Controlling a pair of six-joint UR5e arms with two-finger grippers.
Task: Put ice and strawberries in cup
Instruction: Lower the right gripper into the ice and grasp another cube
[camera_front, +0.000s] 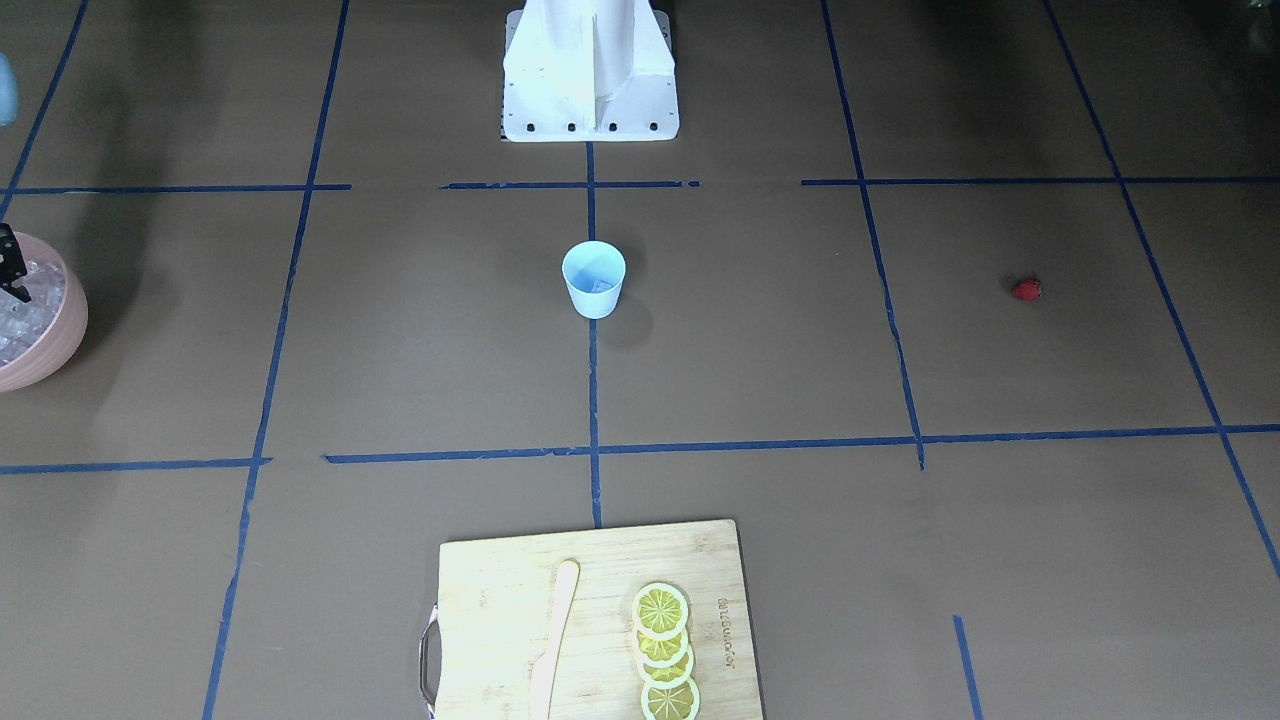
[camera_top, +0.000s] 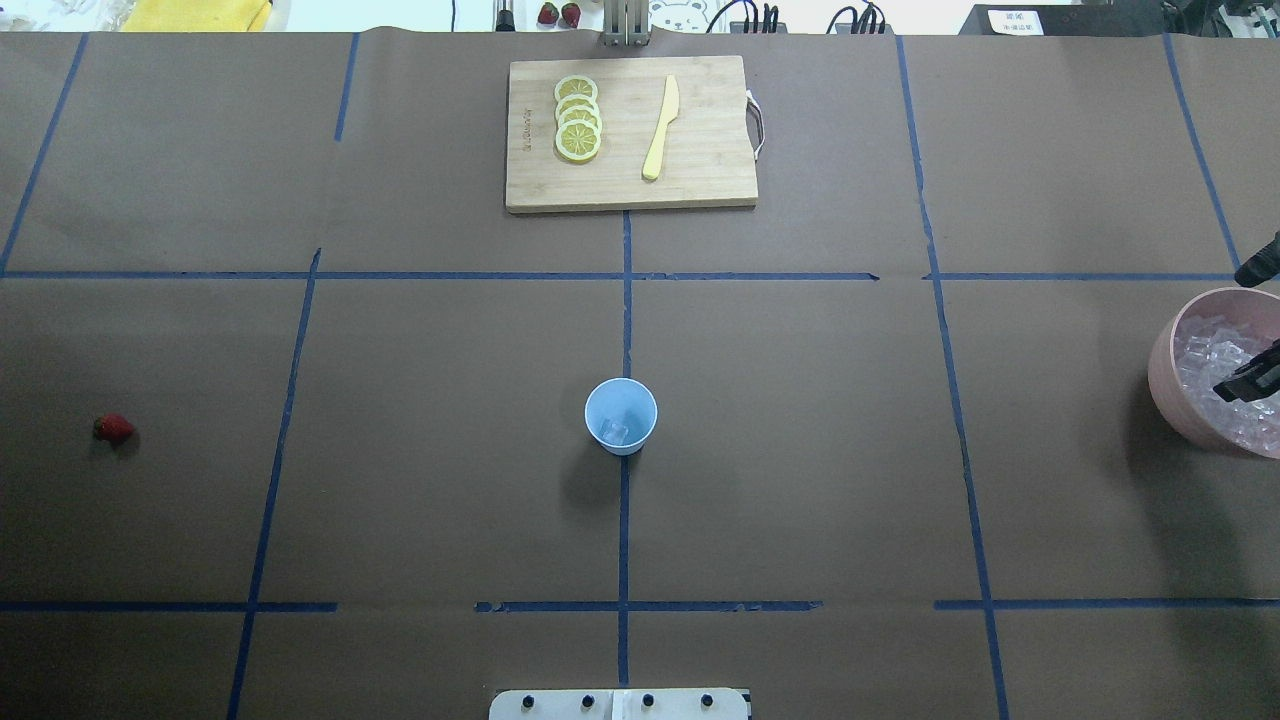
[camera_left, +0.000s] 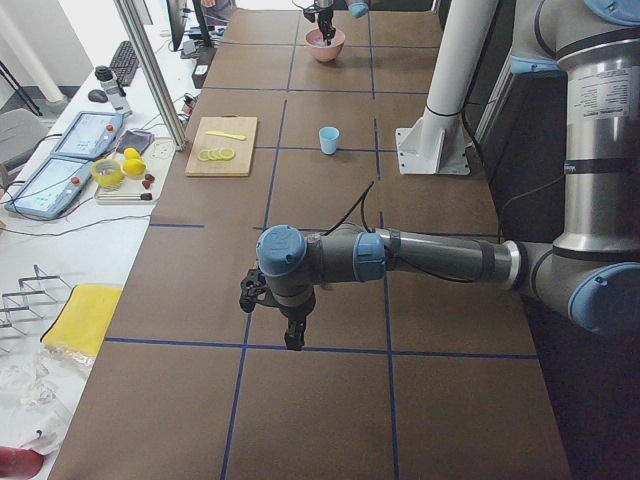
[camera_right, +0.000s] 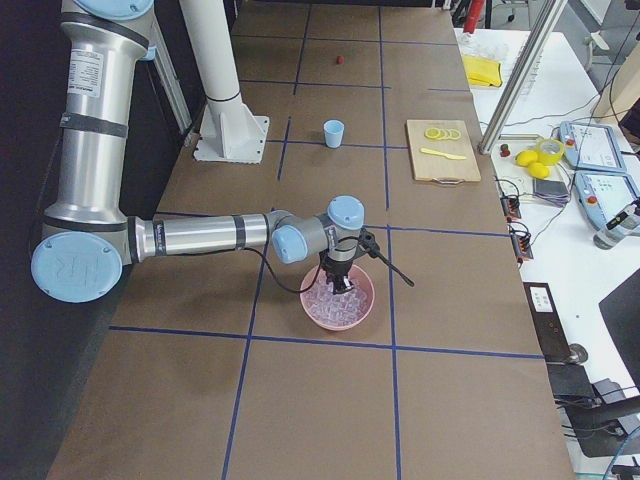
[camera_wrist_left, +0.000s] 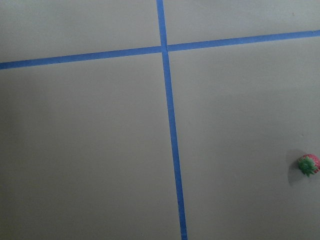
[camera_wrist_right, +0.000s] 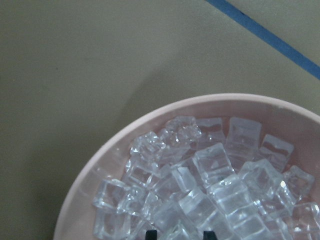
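The light blue cup (camera_top: 621, 416) stands upright at the table's middle with one ice cube (camera_top: 614, 432) in it. The pink bowl (camera_top: 1165, 370) at the table's right end is heaped with ice cubes (camera_wrist_right: 210, 165). My right gripper (camera_wrist_right: 180, 234) is down in the bowl, its fingertips (camera_wrist_right: 150, 234) close together with ice between them. The red strawberry (camera_top: 113, 429) lies alone on the left side and shows at the right edge of the left wrist view (camera_wrist_left: 308, 164). My left gripper (camera_left: 293, 340) hangs above the table near it. I cannot tell whether it is open or shut.
A wooden cutting board (camera_top: 700, 180) lies at the far edge with several lemon slices (camera_top: 578, 118) and a pale knife (camera_top: 660, 128). The white robot base (camera_front: 590, 70) stands at the near edge. Blue tape lines cross the brown table.
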